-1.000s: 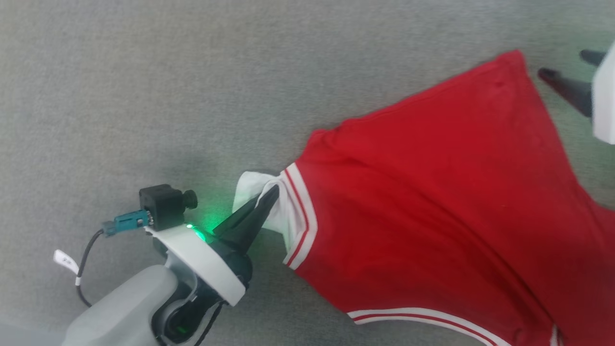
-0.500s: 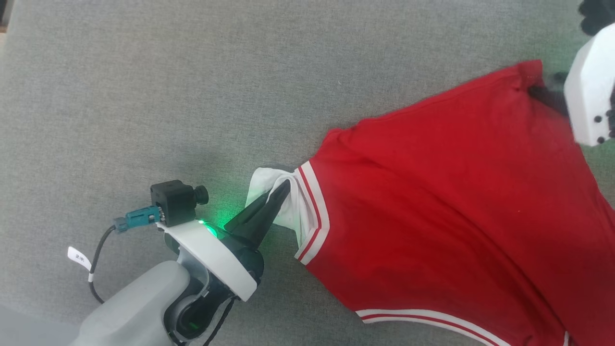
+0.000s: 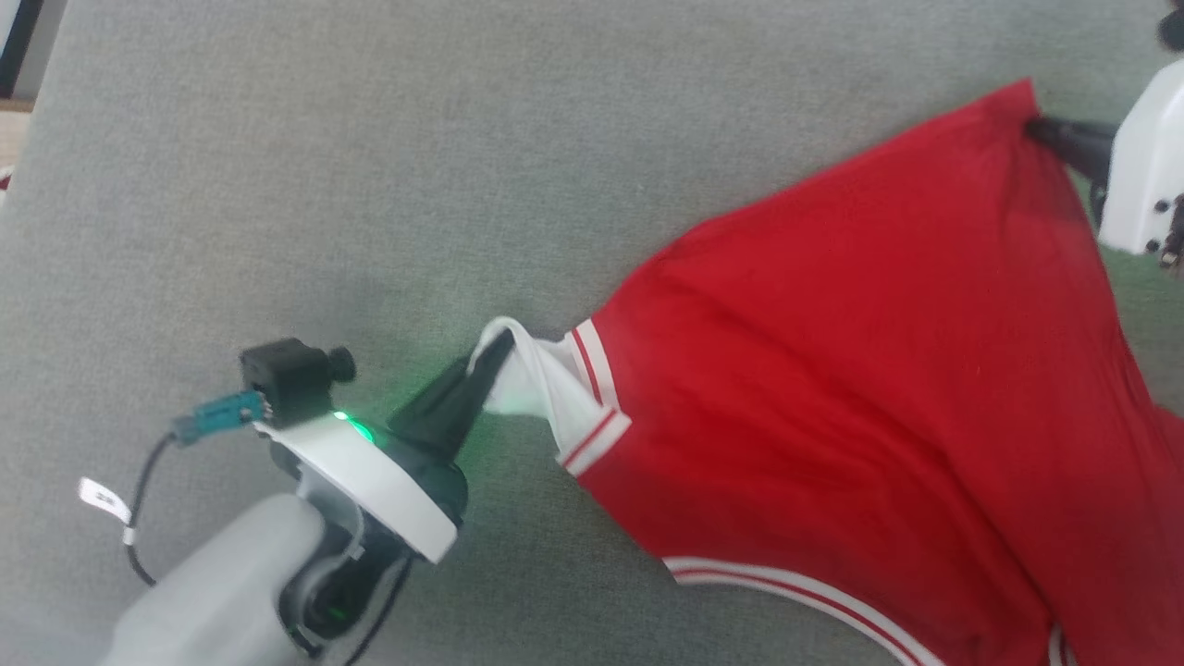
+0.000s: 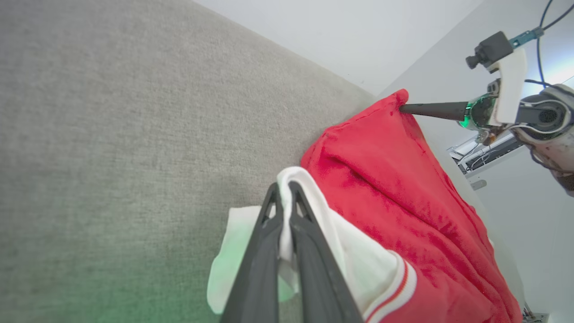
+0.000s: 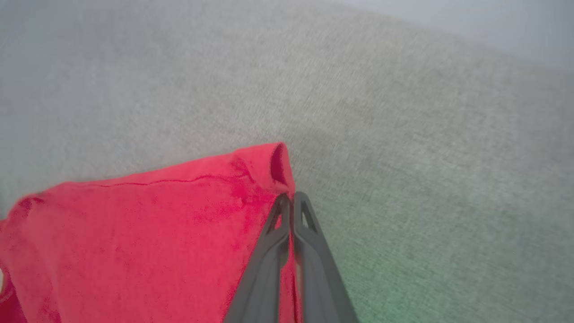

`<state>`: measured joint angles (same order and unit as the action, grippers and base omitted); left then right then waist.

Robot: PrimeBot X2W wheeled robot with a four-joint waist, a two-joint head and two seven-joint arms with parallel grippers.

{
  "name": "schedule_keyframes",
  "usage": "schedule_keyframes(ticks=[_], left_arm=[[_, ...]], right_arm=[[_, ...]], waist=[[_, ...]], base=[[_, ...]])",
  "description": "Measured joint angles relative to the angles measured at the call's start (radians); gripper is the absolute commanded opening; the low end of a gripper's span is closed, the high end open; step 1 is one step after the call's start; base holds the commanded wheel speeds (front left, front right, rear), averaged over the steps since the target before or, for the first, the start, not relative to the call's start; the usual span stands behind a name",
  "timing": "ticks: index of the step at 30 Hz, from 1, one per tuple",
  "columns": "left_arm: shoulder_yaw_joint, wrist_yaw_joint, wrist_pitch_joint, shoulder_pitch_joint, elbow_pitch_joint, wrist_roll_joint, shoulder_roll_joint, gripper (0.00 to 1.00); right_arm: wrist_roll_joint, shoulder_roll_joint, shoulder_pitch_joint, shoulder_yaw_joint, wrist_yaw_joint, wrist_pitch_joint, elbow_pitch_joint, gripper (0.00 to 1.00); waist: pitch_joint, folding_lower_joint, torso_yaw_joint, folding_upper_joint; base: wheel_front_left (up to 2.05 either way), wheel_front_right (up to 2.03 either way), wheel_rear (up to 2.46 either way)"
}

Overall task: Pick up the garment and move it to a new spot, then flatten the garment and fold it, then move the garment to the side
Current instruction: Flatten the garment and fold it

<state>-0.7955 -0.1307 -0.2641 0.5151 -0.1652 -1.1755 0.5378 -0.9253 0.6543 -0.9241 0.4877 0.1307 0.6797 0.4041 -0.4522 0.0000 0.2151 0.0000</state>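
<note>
The garment [image 3: 860,370] is a red shirt with a white sleeve and striped trim, plain red side up, spread over the right of the grey surface. My left gripper [image 3: 499,347] is shut on the white sleeve [image 4: 314,220], which rises off the surface in a fold. My right gripper [image 3: 1036,129] at the upper right is shut on the red corner [image 5: 273,166] of the garment [image 5: 134,242]. The left wrist view also shows the right gripper [image 4: 403,107] pinching that corner. The cloth is pulled between the two grippers and partly lifted.
The grey fabric surface [image 3: 370,185] stretches wide to the left and behind the garment. Its left edge [image 3: 37,120] shows at the upper left, with a dark object beyond. A pale wall [image 4: 358,36] lies behind the surface in the left wrist view.
The right gripper came in and shut on the garment's red corner. The left gripper lifted the white sleeve a little. The head view shifted too.
</note>
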Motion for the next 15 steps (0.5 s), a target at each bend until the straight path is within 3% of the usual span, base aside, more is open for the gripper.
schedule_keyframes(ticks=[8,15], left_arm=[[0.029,0.000,0.000,0.134,-0.027,-0.004,0.048,0.00],[0.085,0.000,0.104,0.462,-0.188,-0.132,0.060,0.00]], right_arm=[[-0.017,-0.021,-0.031,-0.134,0.000,-0.183,0.076,0.00],[0.074,-0.093,-0.218,-0.276,0.000,-0.368,0.231,0.00]], waist=[[0.034,0.0000,-0.050,0.0000],[0.012,0.0000,-0.120,0.0000]], base=[[0.00,0.00,0.00],[0.00,0.00,0.00]])
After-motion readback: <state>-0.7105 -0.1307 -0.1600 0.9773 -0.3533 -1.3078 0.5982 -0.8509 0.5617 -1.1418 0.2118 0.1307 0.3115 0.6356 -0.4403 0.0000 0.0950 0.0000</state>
